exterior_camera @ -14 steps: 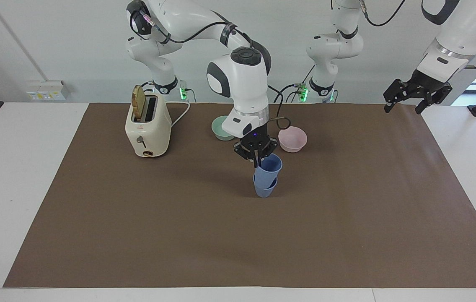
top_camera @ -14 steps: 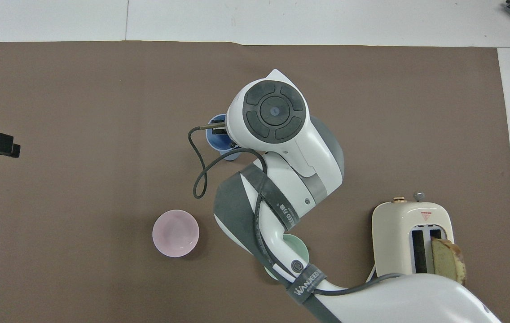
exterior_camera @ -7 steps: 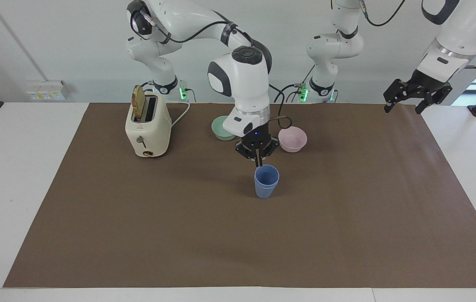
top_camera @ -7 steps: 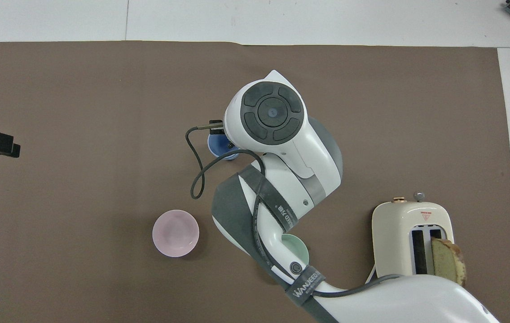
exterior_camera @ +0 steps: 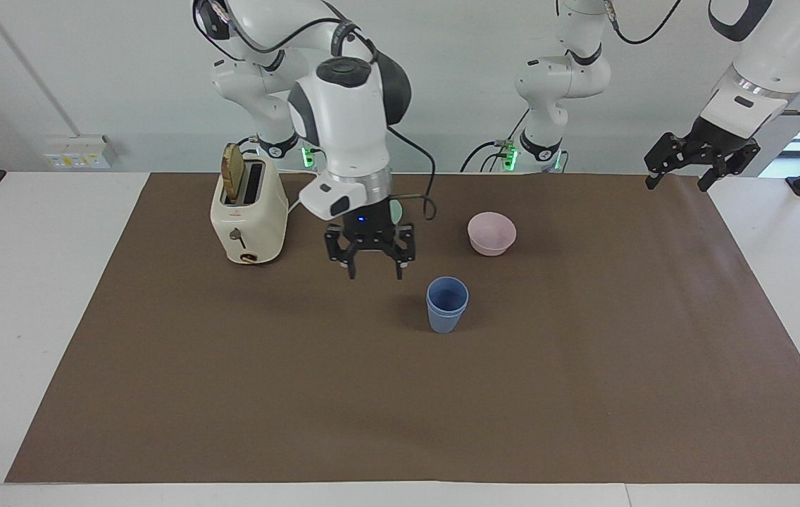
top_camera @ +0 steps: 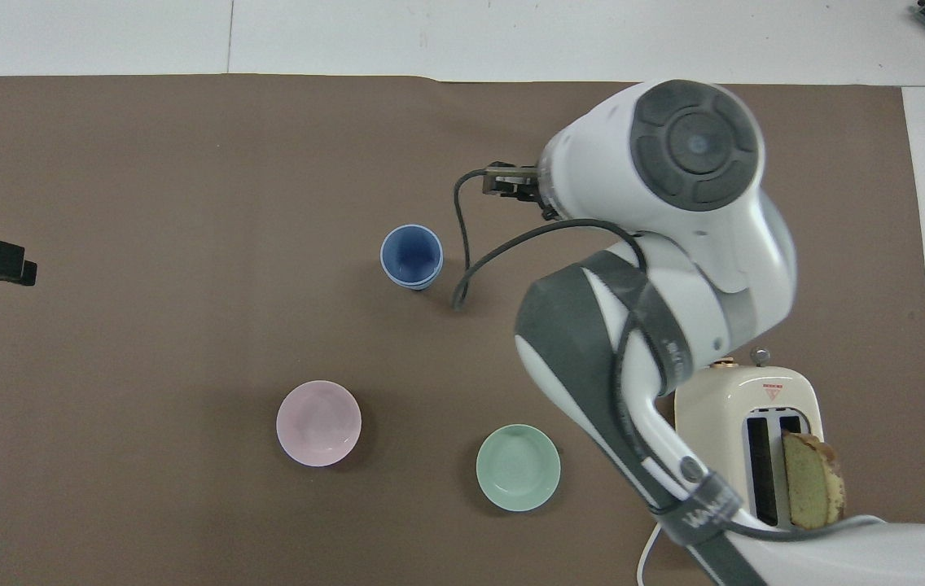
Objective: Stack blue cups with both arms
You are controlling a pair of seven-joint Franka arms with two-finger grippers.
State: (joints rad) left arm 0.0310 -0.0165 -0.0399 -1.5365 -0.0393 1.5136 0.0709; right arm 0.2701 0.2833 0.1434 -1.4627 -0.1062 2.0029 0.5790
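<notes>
Brown paper covers the table, and near its middle the blue cups [exterior_camera: 447, 304] stand nested and upright – the right gripper [exterior_camera: 375, 269], fingers apart and empty, hangs just beside them toward the toaster [exterior_camera: 248, 213], while the left gripper [exterior_camera: 677, 177] waits open over the table's side edge.

the blue cups [exterior_camera: 447, 304] [top_camera: 411, 255] are standing upright, one nested inside the other, mouths up. they are sitting on the brown mat mid-counter, free of any gripper.
</notes>
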